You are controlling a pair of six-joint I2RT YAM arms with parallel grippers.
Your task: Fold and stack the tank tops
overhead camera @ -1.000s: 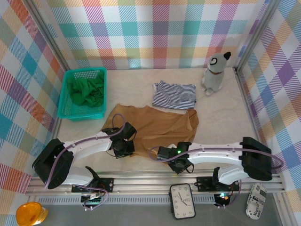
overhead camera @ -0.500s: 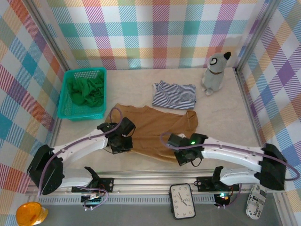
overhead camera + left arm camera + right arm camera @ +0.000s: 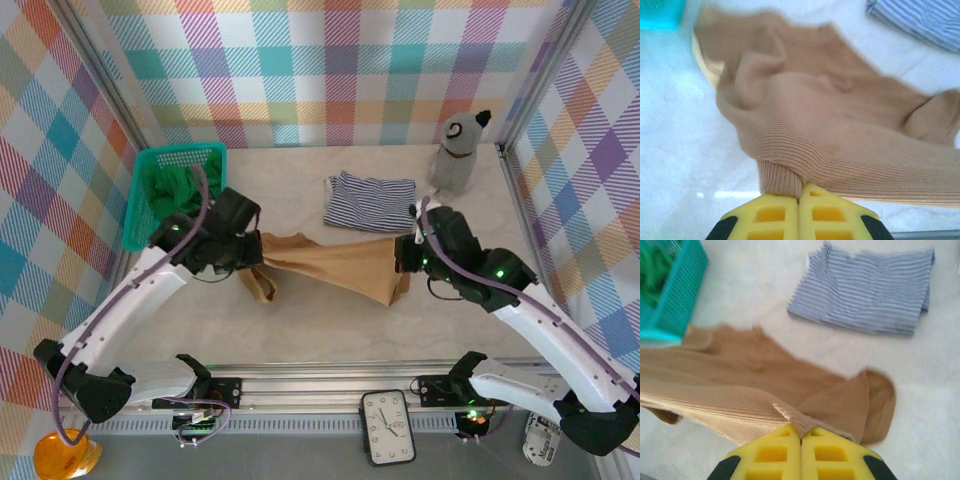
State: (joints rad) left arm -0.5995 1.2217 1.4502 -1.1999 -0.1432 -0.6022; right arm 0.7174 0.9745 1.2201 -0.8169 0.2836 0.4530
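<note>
Pinching the tan top (image 3: pixel 840 125), the left hand (image 3: pixel 800 192) grips one end. The right hand (image 3: pixel 801 432) grips the other

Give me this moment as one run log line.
left gripper: shut on tan top | right gripper: shut on tan top | tan top: stretched between them | striped top: folded, behind it | green top: in basket

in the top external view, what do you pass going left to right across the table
teal basket with the green tank top in it → left gripper → tan tank top held between both grippers → right gripper → grey stuffed toy
</note>
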